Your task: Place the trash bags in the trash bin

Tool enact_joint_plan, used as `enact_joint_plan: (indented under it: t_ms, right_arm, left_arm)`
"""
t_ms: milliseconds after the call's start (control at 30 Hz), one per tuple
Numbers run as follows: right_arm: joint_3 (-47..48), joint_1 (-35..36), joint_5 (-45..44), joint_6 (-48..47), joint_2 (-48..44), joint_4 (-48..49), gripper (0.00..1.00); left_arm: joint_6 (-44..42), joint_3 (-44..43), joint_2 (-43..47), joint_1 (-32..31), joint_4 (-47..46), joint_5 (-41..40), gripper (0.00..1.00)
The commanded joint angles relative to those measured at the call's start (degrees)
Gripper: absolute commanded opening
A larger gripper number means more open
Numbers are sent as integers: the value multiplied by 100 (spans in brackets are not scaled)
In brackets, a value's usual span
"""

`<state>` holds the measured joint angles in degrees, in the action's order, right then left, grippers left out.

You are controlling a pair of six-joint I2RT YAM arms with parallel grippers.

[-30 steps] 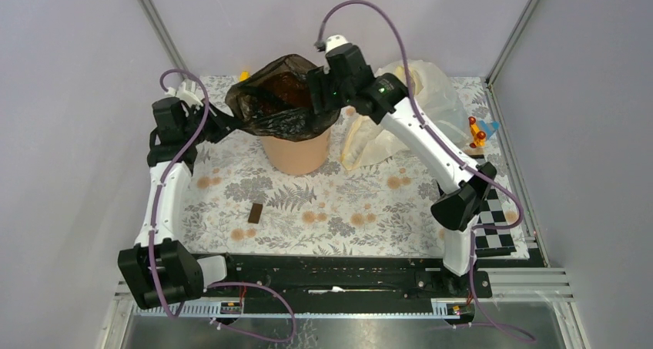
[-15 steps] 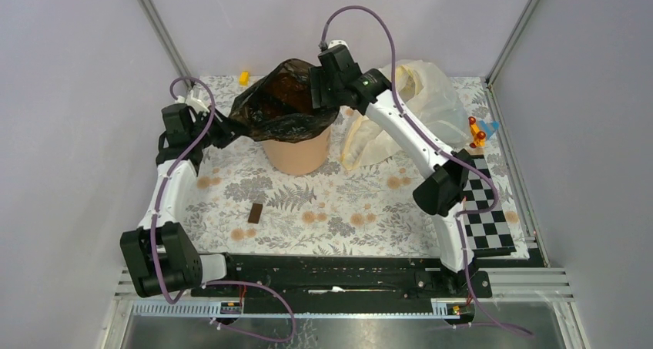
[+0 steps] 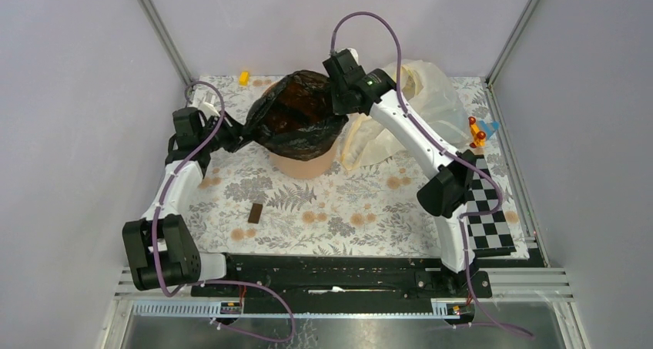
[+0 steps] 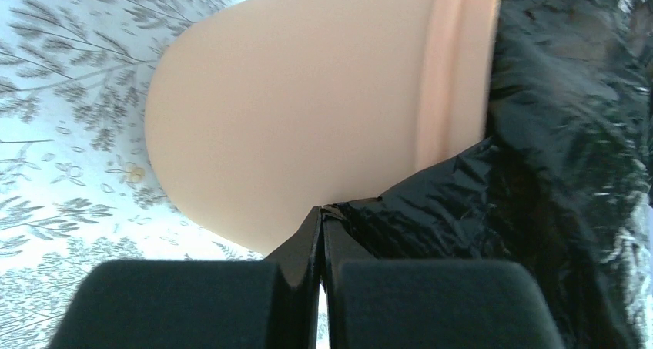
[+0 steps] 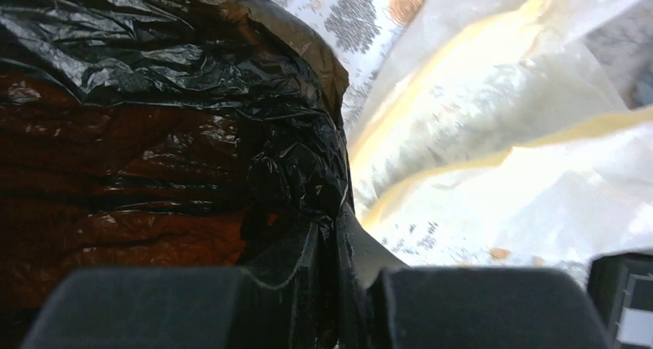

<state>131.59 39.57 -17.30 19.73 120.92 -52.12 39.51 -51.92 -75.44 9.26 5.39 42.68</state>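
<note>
The trash bag point(image 3: 296, 116), glossy black and brownish where stretched, is spread over the mouth of the peach-orange trash bin point(image 3: 304, 164). My left gripper point(image 3: 243, 138) is shut on the bag's left corner, just left of the bin. In the left wrist view the closed gripper point(image 4: 321, 214) pinches black film point(image 4: 554, 172) beside the bin wall point(image 4: 308, 95). My right gripper point(image 3: 339, 96) is at the bin's far right rim, shut on the bag's edge. The right wrist view shows that gripper point(image 5: 335, 227) with bunched black plastic point(image 5: 154, 133) between its jaws.
A large cream-white plastic bag point(image 3: 431, 102) lies right of the bin, close to the right arm point(image 5: 500, 133). A small brown block point(image 3: 256, 212) lies on the floral cloth. A yellow piece point(image 3: 244, 77), a colourful toy point(image 3: 481, 129) and a checkerboard point(image 3: 489, 218) sit at the edges.
My right gripper has closed on the bag's right edge. The left gripper has moved right toward the bin with its corner. The bag now sits lower and wider over the bin.
</note>
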Motion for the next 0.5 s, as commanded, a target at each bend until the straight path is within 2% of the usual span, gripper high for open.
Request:
enact_joint_plan:
  t_ms: [0,167,233,267,300,367,467]
  right_arm:
    - [-45,103,-57,-143,-919,-651,8]
    - [-1039,103,26,-196,-1692,-1005,9]
    - [-1573,103,-53,-201,-2076,-970,9]
    - [-1811,103,-87,-212,-2247,-918,10]
    - [-2046,103,-86,-221,-2421,-836,12]
    - [-2417,103,1,-247,-2650,-737,13]
    - [-2698,95,143,-247,-2826,-586,13]
  left_arm:
    - [179,32,360,-293,-419,583,0]
    - [46,233,1050,-643,62,640,0]
    - [-5,394,1384,-659,265,638,4]
    - [-62,463,1527,-662,386,631,10]
    - [-154,505,1659,-662,625,608,23]
    - [-408,537,1864,-662,1045,503,41]
    - [-858,403,2104,-661,1752,104,60]
